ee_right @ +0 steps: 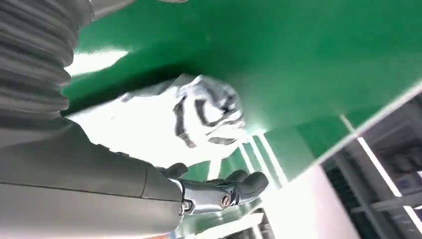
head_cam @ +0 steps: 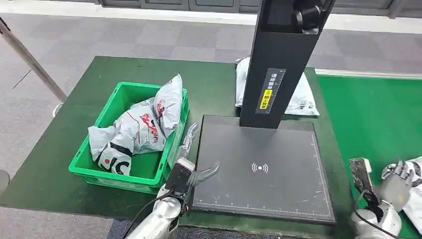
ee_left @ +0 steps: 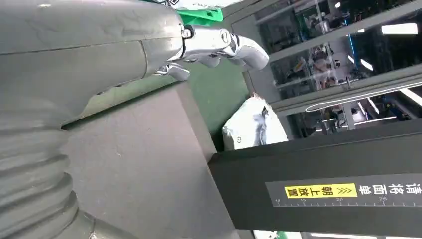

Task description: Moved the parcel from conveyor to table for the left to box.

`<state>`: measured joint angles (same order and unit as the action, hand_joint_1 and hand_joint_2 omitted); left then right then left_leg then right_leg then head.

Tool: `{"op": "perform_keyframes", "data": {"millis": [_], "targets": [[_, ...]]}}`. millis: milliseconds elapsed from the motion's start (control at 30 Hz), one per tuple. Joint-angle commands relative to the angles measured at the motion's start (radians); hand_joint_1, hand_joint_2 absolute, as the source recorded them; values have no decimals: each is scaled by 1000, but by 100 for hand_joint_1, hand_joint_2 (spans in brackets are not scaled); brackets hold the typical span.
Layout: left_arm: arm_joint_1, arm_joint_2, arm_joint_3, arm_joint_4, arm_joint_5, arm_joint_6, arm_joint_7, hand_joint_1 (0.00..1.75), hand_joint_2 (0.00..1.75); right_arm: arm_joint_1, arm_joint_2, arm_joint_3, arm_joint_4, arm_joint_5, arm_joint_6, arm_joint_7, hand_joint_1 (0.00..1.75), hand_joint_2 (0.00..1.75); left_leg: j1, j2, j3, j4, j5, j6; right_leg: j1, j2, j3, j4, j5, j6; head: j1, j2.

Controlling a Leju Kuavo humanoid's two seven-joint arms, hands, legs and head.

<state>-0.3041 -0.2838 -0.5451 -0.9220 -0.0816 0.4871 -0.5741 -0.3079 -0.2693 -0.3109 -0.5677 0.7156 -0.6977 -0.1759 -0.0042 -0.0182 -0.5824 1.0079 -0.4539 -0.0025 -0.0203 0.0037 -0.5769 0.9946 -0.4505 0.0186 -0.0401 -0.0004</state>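
A white parcel with black stripes (head_cam: 415, 191) lies on the green conveyor (head_cam: 373, 114) at the right edge of the head view. My right hand (head_cam: 397, 185) sits right beside it, on its left; the right wrist view shows the parcel (ee_right: 199, 119) just beyond the thumb (ee_right: 224, 193), with nothing clasped. My left hand (head_cam: 199, 174) hovers at the near left edge of the black scanner platform (head_cam: 259, 169), fingers (ee_left: 224, 45) extended and empty. The green crate (head_cam: 134, 87) on the left holds several white parcels (head_cam: 142, 124).
The scanner's black column (head_cam: 283, 59) rises from the back of the platform. Another white parcel (head_cam: 303, 97) lies behind it on the dark green table (head_cam: 64, 129). A metal pole (head_cam: 30, 59) slants at far left.
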Motion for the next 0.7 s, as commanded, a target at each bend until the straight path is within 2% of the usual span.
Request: {"op": "perform_keyframes", "data": {"millis": [33, 167, 300, 400, 633, 700], "targets": [[-15, 30, -14, 26, 4, 0, 2, 0, 175, -48, -1, -88, 103, 2, 0, 3, 0, 175, 1, 3, 3, -2, 0, -1, 1, 1, 2, -3, 1, -2, 0, 0], [-15, 30, -14, 26, 4, 0, 2, 0, 175, -48, -1, -88, 103, 2, 0, 3, 0, 175, 1, 3, 1, -1, 0, -1, 1, 1, 1, -2, 1, -2, 0, 0], [-20, 32, -12, 40, 13, -6, -8, 0, 175, -84, -38, -91, 230, 54, 27, 93, 0, 175, 1, 4, 2, -2, 0, -1, 2, 2, 1, -3, 1, -2, 0, 0], [-18, 37, -10, 30, 21, -17, -15, 0, 175, -87, -74, -77, 283, 99, 49, 207, 0, 175, 0, 1, 1, -1, 0, -1, 1, 0, 1, -2, 0, -1, 0, 0], [-24, 47, -12, 27, 24, -24, -14, 0, 175, -76, -94, -90, 300, 116, 83, 279, 0, 175, 1, 4, 3, -3, 0, -2, 2, 1, 3, -4, 1, -3, 0, 0], [-26, 49, -12, 25, 28, -29, -16, 0, 175, -85, -106, -88, 314, 128, 138, 329, 0, 175, 1, 4, 2, -2, 0, -2, 2, 1, 2, -3, 1, -3, 0, 0]]}}
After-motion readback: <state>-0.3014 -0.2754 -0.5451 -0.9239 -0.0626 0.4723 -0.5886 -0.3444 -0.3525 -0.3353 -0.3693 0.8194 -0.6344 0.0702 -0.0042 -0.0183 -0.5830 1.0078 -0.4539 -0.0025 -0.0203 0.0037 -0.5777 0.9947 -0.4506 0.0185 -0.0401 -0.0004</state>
